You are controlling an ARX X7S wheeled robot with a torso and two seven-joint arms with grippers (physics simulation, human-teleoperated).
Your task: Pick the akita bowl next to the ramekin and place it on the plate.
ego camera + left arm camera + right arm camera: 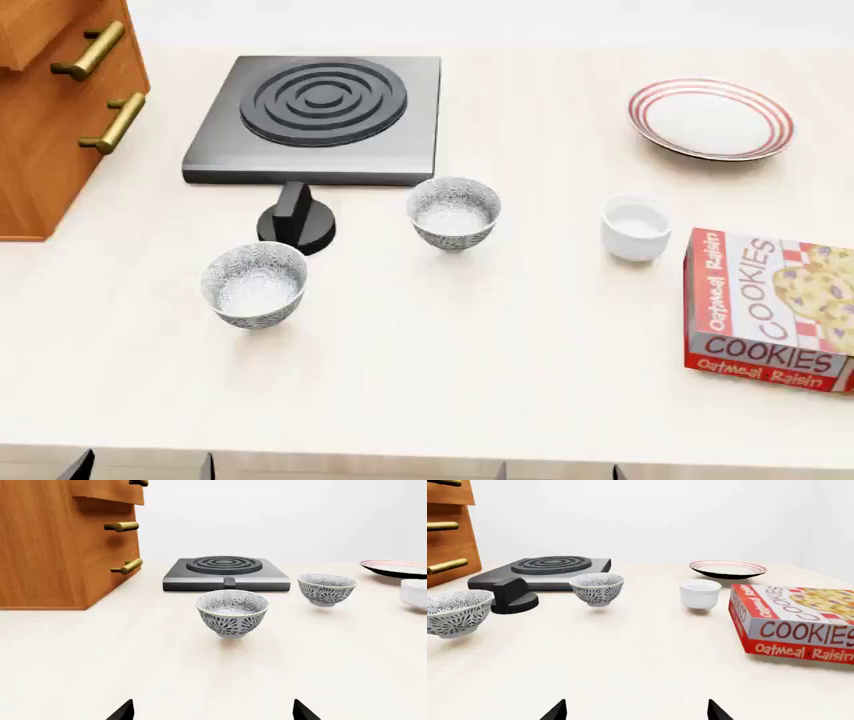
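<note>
Target akita bowl is sitting upright on the counter, at 9 o'clock of the ramekin with a clear gap, plate lying empty at 1 o'clock of the ramekin. The twin bowl is standing at 8 o'clock of the target, near the stove knob. Left gripper and right gripper are both hovering with jaws spread, holding nothing.
</note>
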